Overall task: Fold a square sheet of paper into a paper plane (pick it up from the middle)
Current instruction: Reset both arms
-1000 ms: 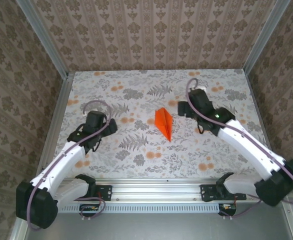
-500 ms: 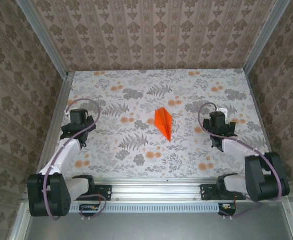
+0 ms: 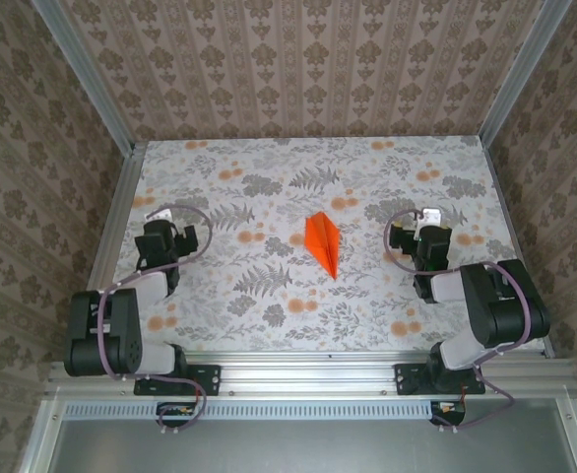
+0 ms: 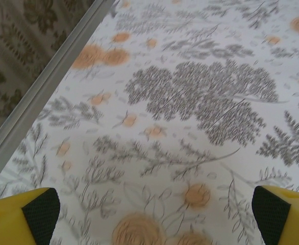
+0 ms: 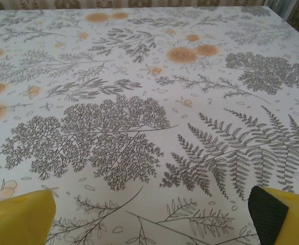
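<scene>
One square sheet of paper (image 3: 323,243), orange, already folded into a narrow dart, lies flat on the floral table (image 3: 269,172) between the two sets of fingers and well apart from both; its long axis runs far-to-near, with the sharp tip toward the arm bases, tilted slightly right. Two grippers, both spread wide and holding nothing: left gripper (image 4: 152,212) and right gripper (image 5: 149,214) hover over tabletop, with four yellow fingers (image 4: 37,212) in total, each cut off at a bottom frame corner. Fold layers are too small to make out from above, and the left wrist view is a bit blurred.
</scene>
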Robot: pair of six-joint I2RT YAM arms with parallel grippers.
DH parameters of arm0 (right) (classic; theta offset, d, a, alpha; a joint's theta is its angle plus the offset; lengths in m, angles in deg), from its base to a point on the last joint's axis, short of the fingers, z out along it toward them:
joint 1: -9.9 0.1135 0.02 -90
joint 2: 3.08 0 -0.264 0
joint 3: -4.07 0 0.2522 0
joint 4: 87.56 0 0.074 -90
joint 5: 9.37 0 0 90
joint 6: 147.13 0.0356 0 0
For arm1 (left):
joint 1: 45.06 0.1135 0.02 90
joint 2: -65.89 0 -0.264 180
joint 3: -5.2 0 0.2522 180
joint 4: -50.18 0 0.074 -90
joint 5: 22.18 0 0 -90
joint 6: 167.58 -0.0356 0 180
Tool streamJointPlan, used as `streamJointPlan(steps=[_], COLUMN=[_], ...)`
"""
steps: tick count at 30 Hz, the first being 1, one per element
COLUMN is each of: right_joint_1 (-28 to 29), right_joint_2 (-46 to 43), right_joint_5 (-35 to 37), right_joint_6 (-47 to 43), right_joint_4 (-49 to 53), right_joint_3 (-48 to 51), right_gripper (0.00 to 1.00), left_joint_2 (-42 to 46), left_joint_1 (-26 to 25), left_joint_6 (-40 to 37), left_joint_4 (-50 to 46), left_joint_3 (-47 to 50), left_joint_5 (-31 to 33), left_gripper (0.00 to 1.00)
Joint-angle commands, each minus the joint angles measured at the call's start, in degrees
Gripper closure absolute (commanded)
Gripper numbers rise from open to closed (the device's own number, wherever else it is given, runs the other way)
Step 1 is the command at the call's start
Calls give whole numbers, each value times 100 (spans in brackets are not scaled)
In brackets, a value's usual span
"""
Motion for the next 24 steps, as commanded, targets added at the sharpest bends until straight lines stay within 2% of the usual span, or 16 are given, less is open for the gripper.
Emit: streamJointPlan(steps=[1,5,7,8,9,10,11,14,24], right_joint_1=[-3,-4,-4,0,-4,5,5,11,84], right_joint_2=[9,22,18,17,17,17,10,15,29], right_joint_5=[-47,55,199,306,313,319,305,271,90], right_joint_6=[-10,30,75,125,121,117,118,93,-82], right_joint_4=[-508,-449,-506,-570,-547,-568,-571,-571,-553], right_joint_3=[-138,-189,-163,-128,-132,-129,-119,-120,-145], right_gripper=[0,0,0,0,0,0,0,0,0], left_joint_2=[-364,-590,-842,-693,-804,-767,-798,-758,-742], left_joint_1=[-44,-62,-122,-135,-120,-51,-46,-176,-199], left_joint_6=[-426,-597,-830,-834,-773,-591,-566,-421,-426], left_joint_4=[944,1362,2097,1787,2017,1673,1864,1934,1968], left_joint_3=[-113,-8,246,235,250,123,158,257,275], left_joint_5=[-423,-804,-1039,-1139,-916,-803,-737,11,66], left_gripper=[0,0,1,1,1,0,0,0,0])
